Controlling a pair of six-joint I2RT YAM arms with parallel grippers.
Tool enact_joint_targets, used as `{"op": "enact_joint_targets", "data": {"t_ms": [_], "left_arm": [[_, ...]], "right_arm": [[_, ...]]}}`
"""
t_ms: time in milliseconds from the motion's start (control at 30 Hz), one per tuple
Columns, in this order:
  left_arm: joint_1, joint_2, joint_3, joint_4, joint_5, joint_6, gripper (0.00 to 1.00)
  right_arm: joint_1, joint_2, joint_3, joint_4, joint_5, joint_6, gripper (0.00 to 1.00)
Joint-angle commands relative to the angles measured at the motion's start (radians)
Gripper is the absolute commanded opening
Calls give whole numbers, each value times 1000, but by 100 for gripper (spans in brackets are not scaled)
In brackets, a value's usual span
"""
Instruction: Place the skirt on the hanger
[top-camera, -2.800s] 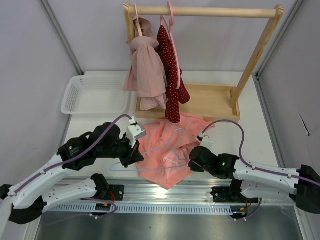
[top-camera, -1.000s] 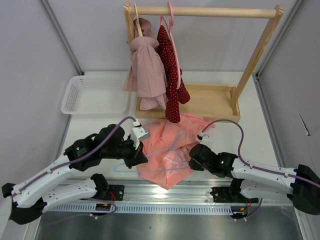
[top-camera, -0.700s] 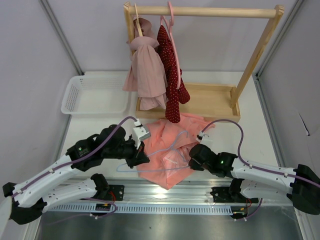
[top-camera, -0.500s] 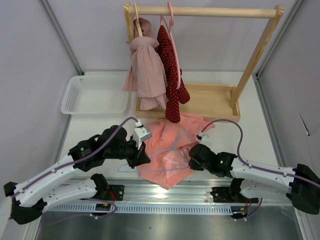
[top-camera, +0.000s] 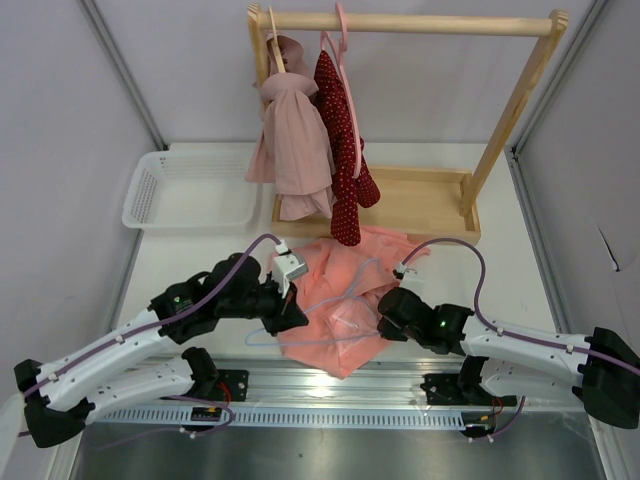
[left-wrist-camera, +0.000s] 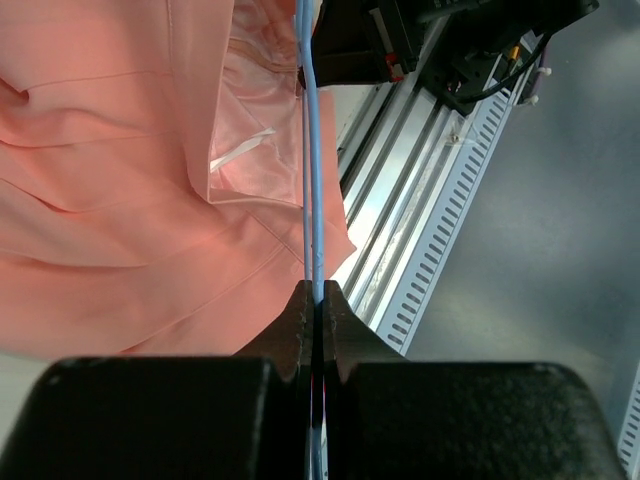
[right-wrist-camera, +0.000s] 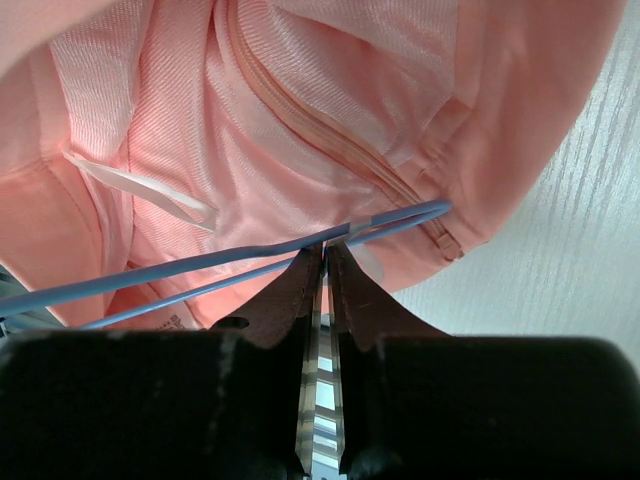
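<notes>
Robotics lab cell, plain grey panel walls (top-camera: 60, 120), white table (top-camera: 515, 265), aluminium rail (top-camera: 300, 390) at near edge

Bare table (top-camera: 515, 270) opens right of the skirt (top-camera: 340, 300) and between it and the basket (top-camera: 145, 195). The wooden rack (top-camera: 420, 200) and its hung garments (top-camera: 297, 140) wall off the far side.

table (top-camera: 200, 262): basket (top-camera: 143, 188), rack (top-camera: 410, 205), skirt (top-camera: 325, 280), maybe hanger (left-wrist-camera: 311, 150)

You'll find the skirt (left-wrist-camera: 110, 200) is soft matt cloth — its lining (right-wrist-camera: 300, 130) ahead of the right claw (right-wrist-camera: 325, 255) looks ribbed, faintly glossy. The hanger (left-wrist-camera: 309, 150) running from the left claw (left-wrist-camera: 316, 297) is thin, smooth wire. Right of the right claw, the surface (right-wrist-camera: 570, 240) shows pale, matt wood grain.
</notes>
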Motion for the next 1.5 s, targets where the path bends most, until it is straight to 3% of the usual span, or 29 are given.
{"op": "enact_joint_targets", "data": {"t_ms": [0, 967, 1467], "left_arm": [[-4, 23, -23, 77, 23, -34, 0], [-4, 1, -269, 437, 49, -250, 0], [-5, 66, -356, 605, 38, -278, 0]], "right_arm": [[-4, -9, 41, 0, 14, -11, 11], [-4, -32, 70, -78, 45, -12, 26], [4, -87, 122, -209, 120, -15, 59]]}}
